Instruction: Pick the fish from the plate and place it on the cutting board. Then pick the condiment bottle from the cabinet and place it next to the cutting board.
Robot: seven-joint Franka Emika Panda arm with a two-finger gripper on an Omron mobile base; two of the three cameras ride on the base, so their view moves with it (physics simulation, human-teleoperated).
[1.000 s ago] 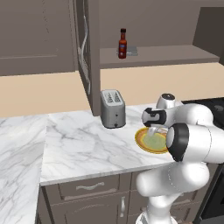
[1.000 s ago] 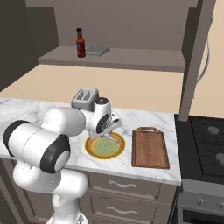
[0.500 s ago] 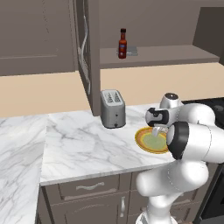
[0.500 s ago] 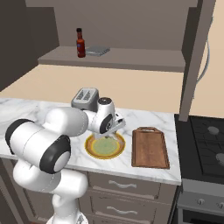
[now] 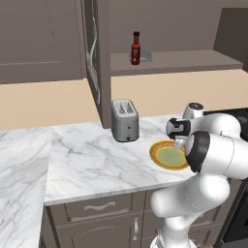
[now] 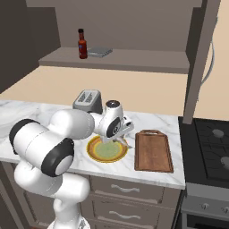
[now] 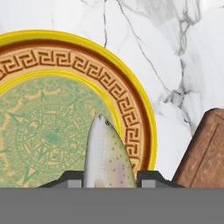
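- The fish (image 7: 106,153) lay between your gripper's (image 7: 109,177) two finger tips, nose out over the green centre of the plate (image 7: 131,105); the jaws looked clamped on its flanks.
- You were in the first step: the fish was gripped but not yet carried off the plate.
- The cutting board (image 6: 154,150) sat just beside the plate on the counter (image 5: 92,160); your next move called for carrying the lifted fish on sideways, then lowering it to the board.
- The bottle (image 5: 135,48) stood on the cabinet (image 5: 193,60) shelf, awaiting the second step.
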